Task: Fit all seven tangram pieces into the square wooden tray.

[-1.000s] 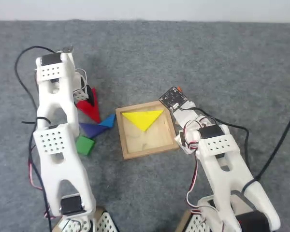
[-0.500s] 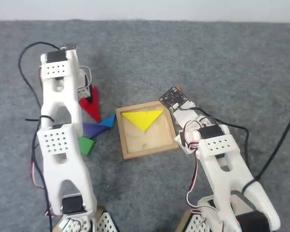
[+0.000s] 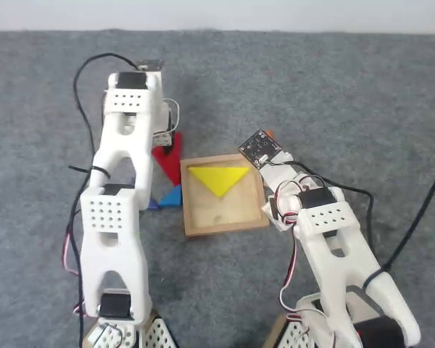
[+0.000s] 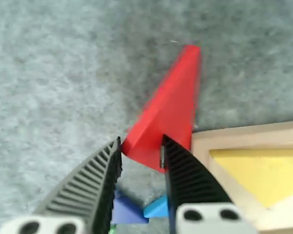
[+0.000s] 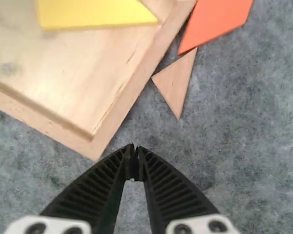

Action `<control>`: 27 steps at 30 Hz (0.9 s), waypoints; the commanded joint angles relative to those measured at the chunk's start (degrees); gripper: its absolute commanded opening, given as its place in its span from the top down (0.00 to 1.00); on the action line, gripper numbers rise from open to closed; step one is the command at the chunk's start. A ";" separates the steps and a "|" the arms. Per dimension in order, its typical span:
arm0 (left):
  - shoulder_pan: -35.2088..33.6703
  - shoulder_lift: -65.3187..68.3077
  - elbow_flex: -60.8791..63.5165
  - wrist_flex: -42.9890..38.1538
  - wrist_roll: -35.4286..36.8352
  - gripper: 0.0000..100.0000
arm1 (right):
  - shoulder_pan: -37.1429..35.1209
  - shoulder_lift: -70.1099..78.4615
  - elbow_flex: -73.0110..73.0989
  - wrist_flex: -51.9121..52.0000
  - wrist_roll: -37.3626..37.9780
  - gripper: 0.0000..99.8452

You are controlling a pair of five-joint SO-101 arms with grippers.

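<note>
the left jaws clamp one corner of the red triangle, whose far tip points away from them, just beside the rim of the wooden tray. a yellow triangle lies inside the tray. the right jaws are pressed together, empty, above the desk by a tray corner.

1. The grey tabletop wore rough, fuzzy cloth.
2. The square pale wooden tray looked matt, grain showing.
3. The red triangular piece was smooth.
4. The left pincer had ribbed black plastic.
</note>
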 commanded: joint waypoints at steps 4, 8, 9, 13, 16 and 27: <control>4.84 -0.70 -0.22 1.49 1.14 0.90 | 0.84 -2.95 -0.18 -0.75 0.00 0.99; 7.82 -0.70 -0.04 1.49 1.23 0.90 | 0.84 -2.95 -0.18 -0.84 0.00 0.99; 8.62 -0.70 -0.22 1.49 1.32 0.90 | 0.84 -2.95 -0.18 -0.84 0.00 0.99; 10.73 -0.70 -0.22 1.49 3.08 0.90 | 0.92 -2.33 -0.09 -2.15 -0.35 0.99; 11.43 -0.70 -0.22 1.49 3.16 0.90 | 0.22 -2.33 3.69 -7.08 -0.44 0.99; 16.18 -0.79 -0.31 1.58 5.71 0.90 | 0.66 -2.59 4.75 -9.54 -3.52 0.99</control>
